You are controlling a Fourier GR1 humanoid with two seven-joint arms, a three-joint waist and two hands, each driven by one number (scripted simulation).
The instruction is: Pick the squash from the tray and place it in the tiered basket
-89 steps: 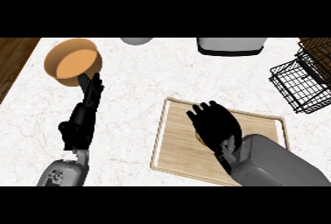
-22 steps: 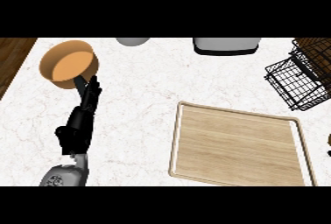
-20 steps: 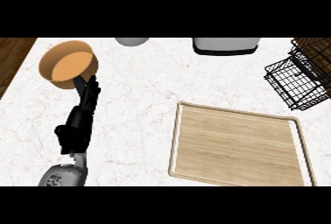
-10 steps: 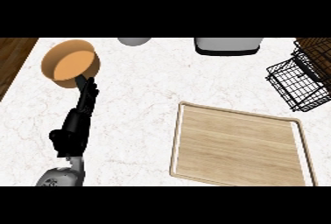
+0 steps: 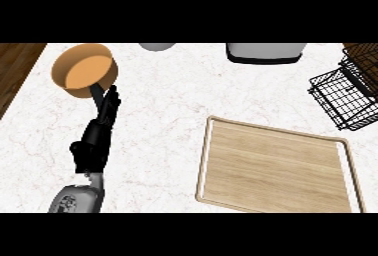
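The wooden tray point(image 5: 277, 170) lies flat at the right of the counter with nothing on it. No squash shows anywhere in the head view. The black wire tiered basket point(image 5: 345, 95) stands at the right edge, partly cut off by the view. My left hand point(image 5: 97, 134) is at the left, gripping the handle of an orange pan. My right hand is out of view.
An orange pan point(image 5: 83, 68) with a dark handle sits at the upper left, its handle in my left hand's grip. A grey appliance point(image 5: 266, 51) and a pale round object point(image 5: 157, 46) stand along the far edge. Dark wood point(image 5: 15, 70) borders the counter on the left.
The right hand that covered the tray 4.5 s ago has left the view, and the tray is bare. The view has shifted slightly; the left hand stays put.
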